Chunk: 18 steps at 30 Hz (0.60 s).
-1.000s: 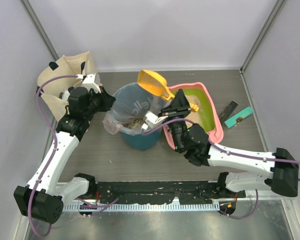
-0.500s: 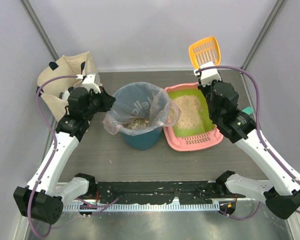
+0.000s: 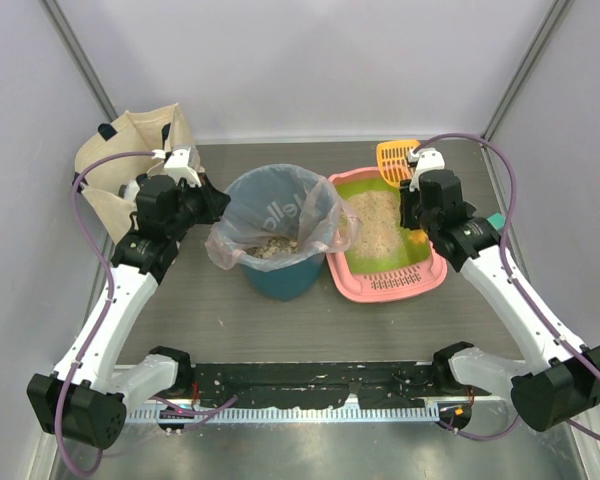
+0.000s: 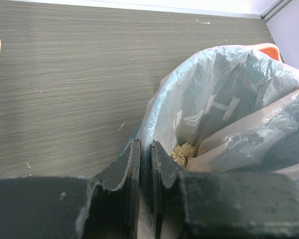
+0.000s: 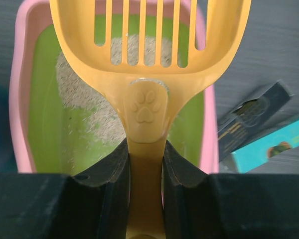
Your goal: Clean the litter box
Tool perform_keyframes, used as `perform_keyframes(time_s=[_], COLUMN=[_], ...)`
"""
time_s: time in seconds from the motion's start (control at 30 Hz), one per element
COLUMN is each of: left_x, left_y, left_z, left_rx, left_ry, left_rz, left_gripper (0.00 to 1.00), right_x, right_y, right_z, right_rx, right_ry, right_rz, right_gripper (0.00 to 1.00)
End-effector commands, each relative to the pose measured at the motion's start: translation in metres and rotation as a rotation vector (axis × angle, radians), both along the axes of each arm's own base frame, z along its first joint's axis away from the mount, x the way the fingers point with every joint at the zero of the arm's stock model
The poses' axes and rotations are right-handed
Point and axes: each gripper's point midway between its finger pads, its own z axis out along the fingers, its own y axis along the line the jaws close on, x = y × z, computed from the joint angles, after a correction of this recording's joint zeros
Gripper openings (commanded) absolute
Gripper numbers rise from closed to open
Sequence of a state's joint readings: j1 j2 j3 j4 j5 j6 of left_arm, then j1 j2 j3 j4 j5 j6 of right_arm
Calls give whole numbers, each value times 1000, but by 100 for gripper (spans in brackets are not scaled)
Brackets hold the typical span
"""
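Litter box (image 3: pixel 385 289): on the tabletop (image 3: pixel 230 320), immediately right of the teal bin (image 3: pixel 277 280). Likely light and rigid; loose litter shifts. Grip the pink rim. Right gripper (image 5: pixel 145 159) jaws clamp the scoop (image 5: pixel 147 107) handle; left gripper (image 4: pixel 145 164) jaws pinch the bin liner (image 4: pixel 219 99).

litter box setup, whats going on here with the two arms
The right gripper, jaws shut on the handle, holds the orange scoop over the far end of the pink litter box. Its slotted blade looks empty above the beige litter. The left gripper has its jaws pinched on the rim of the clear bag lining the teal bin beside the box. A small heap of litter lies at the bottom of the bag.
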<state>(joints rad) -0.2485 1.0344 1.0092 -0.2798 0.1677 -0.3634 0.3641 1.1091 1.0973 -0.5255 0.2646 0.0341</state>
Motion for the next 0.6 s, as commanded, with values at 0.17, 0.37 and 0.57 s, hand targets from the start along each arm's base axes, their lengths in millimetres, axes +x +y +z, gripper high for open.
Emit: perform_keyframes(time_s=[0.17,0.37,0.57], left_x=[-5,-5,-4], left_y=[-7,-8,-7], left_z=[25,24,21], left_rx=[-26,-31,-28], left_ry=[-89,-82,-77], left_rz=[-38,-43,-37], left_gripper=[0,0,0], right_x=[-15,-19,2], right_y=[42,40,41], right_z=[-81,-121,-128], right_rx=[258,243,245], right_ry=[259,388,342], right_rz=[100,43,17], right_gripper=[1,1,1])
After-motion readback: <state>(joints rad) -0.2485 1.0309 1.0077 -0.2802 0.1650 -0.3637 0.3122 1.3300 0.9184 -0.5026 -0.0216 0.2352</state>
